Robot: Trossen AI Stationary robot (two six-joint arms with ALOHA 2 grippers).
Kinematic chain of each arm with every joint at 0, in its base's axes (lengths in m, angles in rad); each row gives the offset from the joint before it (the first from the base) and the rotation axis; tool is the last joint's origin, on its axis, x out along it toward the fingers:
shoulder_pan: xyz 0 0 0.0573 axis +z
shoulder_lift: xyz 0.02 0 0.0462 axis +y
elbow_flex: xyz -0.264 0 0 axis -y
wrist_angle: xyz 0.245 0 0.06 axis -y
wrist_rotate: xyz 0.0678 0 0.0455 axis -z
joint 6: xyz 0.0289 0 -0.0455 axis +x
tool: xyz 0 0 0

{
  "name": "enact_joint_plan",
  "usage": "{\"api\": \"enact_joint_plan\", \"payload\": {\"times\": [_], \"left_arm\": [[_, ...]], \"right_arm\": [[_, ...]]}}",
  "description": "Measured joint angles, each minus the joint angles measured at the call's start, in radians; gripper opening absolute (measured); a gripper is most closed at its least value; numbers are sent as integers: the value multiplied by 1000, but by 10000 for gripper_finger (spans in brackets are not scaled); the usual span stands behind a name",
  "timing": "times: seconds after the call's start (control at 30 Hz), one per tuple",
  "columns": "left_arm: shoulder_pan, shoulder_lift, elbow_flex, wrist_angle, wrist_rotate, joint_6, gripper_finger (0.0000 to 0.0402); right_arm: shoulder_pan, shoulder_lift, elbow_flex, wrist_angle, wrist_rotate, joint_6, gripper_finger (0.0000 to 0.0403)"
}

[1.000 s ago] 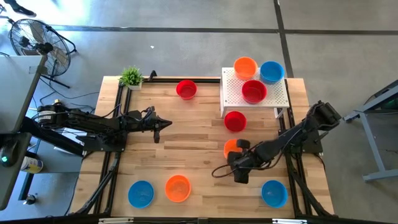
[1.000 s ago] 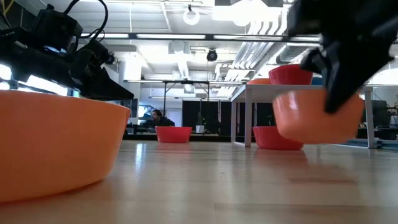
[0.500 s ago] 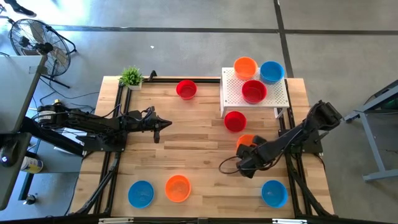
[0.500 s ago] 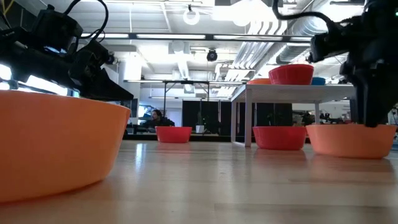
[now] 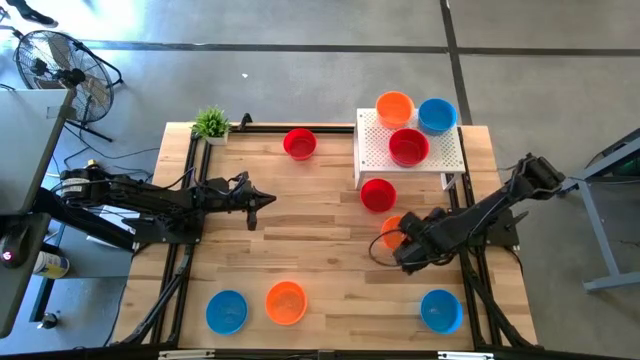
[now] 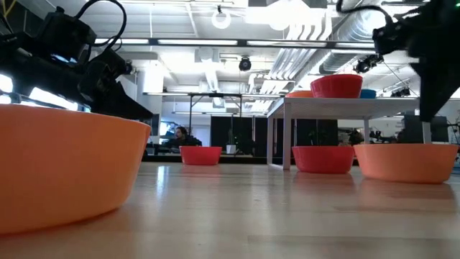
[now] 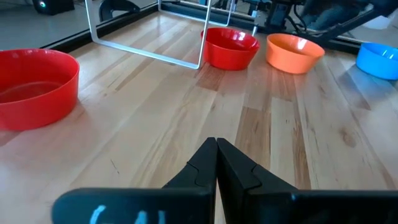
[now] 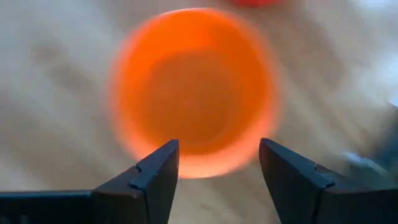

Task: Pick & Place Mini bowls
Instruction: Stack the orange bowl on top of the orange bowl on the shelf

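An orange mini bowl [image 5: 391,229] [image 8: 193,87] stands upright on the table, just near of a red mini bowl [image 5: 377,194]. In the low view this orange bowl [image 6: 406,162] rests on its base. My right gripper [image 5: 402,243] [image 8: 217,168] hovers above it, open, with its fingers apart from the rim. My left gripper [image 5: 262,200] [image 7: 216,152] is shut and holds nothing over the table's left middle.
The white stand [image 5: 440,160] at the far right carries red [image 5: 408,147], orange [image 5: 394,106] and blue [image 5: 436,115] bowls. More bowls sit on the table: red [image 5: 299,143], blue [image 5: 226,311], orange [image 5: 286,302], blue [image 5: 440,310]. A potted plant [image 5: 211,124] stands at the far left.
My right gripper has carried the orange bowl toward the table's right edge, lowered it onto the table near the red bowl, opened and let go. It has then risen and drawn back toward the right. The bowl stays upright where it was set.
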Motion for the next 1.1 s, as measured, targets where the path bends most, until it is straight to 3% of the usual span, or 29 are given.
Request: {"api": "enact_joint_plan", "payload": {"times": [0.17, 0.43, 0.53, 0.67, 0.73, 0.9, 1.1], "left_arm": [[0, 0, 0, 2, -19, 0, 1], [0, 0, 0, 3, -35, 0, 1], [0, 0, 0, 3, -35, 0, 1], [0, 0, 0, 3, -35, 0, 1], [0, 0, 0, 3, -35, 0, 1], [0, 0, 0, 3, -35, 0, 1], [0, 0, 0, 3, -35, 0, 1]], "right_arm": [[47, 24, -45, 317, -27, -323, 210], [8, 186, -48, 316, -3, -424, 176], [-16, 231, -49, 337, -52, -479, 135], [-35, 245, -48, 354, -110, -527, 36], [-35, 243, -32, 348, -117, -550, 12], [-35, 225, 86, 338, -123, -623, 7], [-92, 202, 337, 207, -33, -755, 4]]}}
